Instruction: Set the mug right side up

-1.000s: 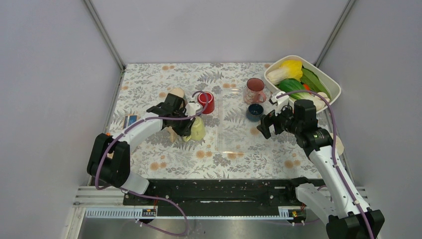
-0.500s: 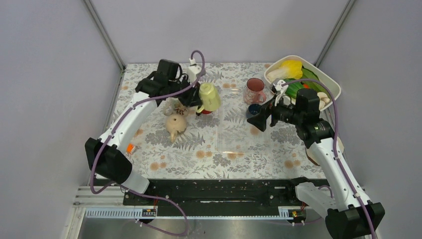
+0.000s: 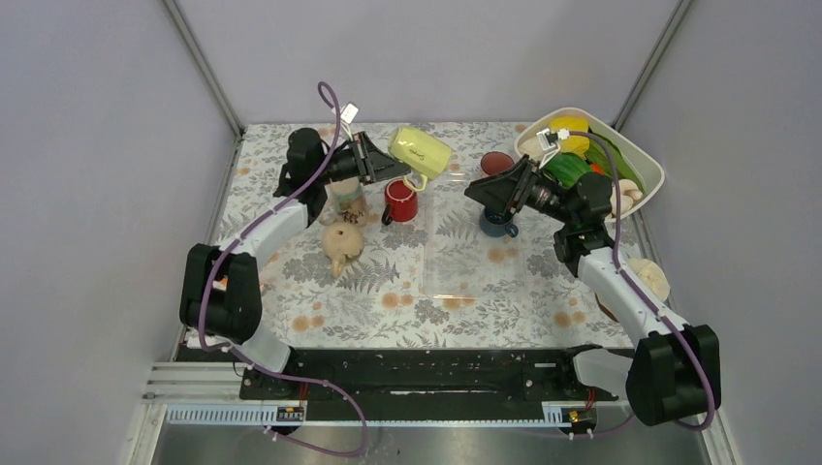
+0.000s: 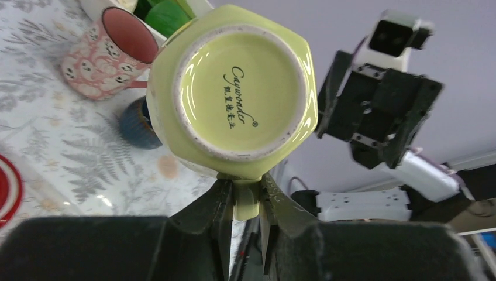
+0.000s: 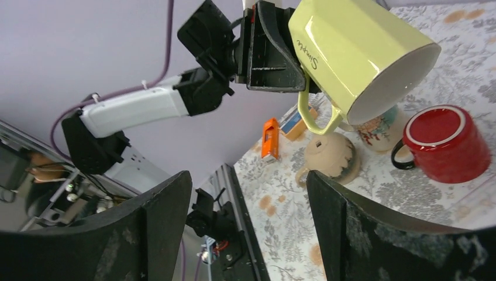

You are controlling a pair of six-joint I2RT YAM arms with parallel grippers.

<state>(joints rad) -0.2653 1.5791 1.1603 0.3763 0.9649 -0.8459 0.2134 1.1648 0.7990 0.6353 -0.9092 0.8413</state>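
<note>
Yellow mug (image 3: 420, 152) hangs sideways, handle (image 5: 302, 105) clenched in left tool (image 4: 245, 202); right tool (image 5: 248, 190), jaws apart, should grasp its body squarely before the left releases.

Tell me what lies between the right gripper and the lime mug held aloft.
Nothing but air: the top view shows only patterned tablecloth below the gap from lime mug to right gripper.

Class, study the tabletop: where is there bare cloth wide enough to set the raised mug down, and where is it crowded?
Widest free patch for the yellow-green mug: the near-centre table, bordered by the teapot, red mug and blue cup. Crowded: the far right around the pink mug and vegetable tub.
</note>
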